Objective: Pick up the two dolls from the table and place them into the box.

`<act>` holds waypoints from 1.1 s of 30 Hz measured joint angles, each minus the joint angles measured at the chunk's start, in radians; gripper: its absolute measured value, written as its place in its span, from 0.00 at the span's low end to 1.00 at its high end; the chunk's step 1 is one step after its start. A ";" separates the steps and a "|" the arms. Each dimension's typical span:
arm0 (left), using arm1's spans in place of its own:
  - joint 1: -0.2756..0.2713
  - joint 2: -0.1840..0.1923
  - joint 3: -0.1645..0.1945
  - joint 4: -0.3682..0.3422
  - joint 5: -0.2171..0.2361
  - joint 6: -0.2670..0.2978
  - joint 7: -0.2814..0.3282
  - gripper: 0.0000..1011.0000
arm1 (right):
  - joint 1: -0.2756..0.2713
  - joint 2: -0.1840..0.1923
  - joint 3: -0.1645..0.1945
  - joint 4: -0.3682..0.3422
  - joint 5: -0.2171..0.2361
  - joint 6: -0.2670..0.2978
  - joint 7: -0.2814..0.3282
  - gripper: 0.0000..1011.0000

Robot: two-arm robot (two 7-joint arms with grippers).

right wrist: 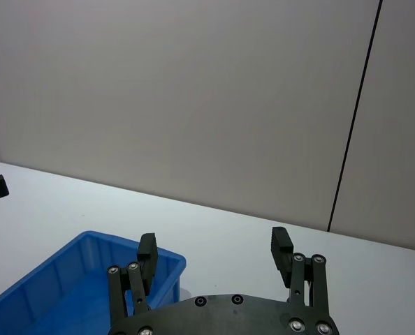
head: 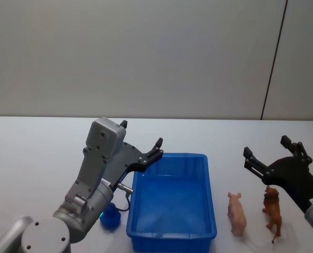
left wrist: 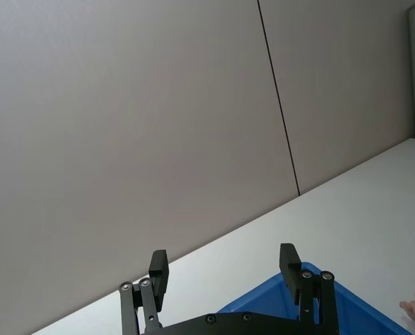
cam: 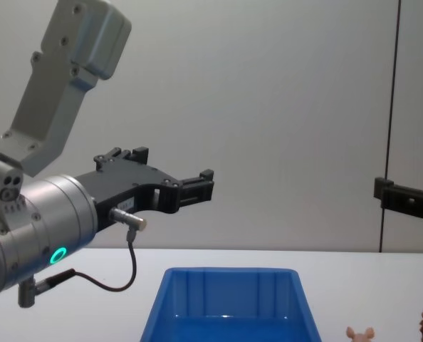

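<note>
The blue box [head: 209,196] sits on the white table [head: 35,142] in front of me, its floor bare. To its right stand the two dolls: a pale pink one [head: 236,213] close to the box and a reddish-brown shaggy one [head: 272,208] beside it. My left gripper [head: 142,134] hangs open above the box's far left corner, empty. My right gripper [head: 266,146] hangs open just above and behind the two dolls, also empty. The chest view shows the box [cam: 226,283], the pink doll's ears [cam: 359,333] and the left gripper [cam: 172,167] raised over it.
A small blue round object [head: 110,216] lies by the box's left wall, under my left arm. A grey wall with a dark vertical seam [head: 272,60] closes off the table's far edge. Bare tabletop stretches far left and behind the box.
</note>
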 joint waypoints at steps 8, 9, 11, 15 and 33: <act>0.000 0.000 0.000 0.000 0.000 0.000 0.000 0.99 | 0.000 0.000 0.000 0.000 0.000 0.000 0.000 0.99; 0.000 0.000 0.000 0.000 0.000 0.000 0.000 0.99 | 0.000 0.000 0.000 0.000 0.000 0.000 0.000 0.99; 0.000 0.000 0.000 0.000 0.000 0.000 0.000 0.99 | 0.000 0.000 0.000 0.000 0.000 0.000 0.000 0.99; 0.000 0.000 0.000 0.000 0.000 0.000 0.000 0.99 | -0.004 -0.001 0.000 -0.002 -0.002 0.003 -0.006 0.99; 0.000 0.000 0.000 0.000 0.000 0.000 0.000 0.99 | -0.024 -0.008 0.002 -0.009 -0.019 0.111 -0.088 0.99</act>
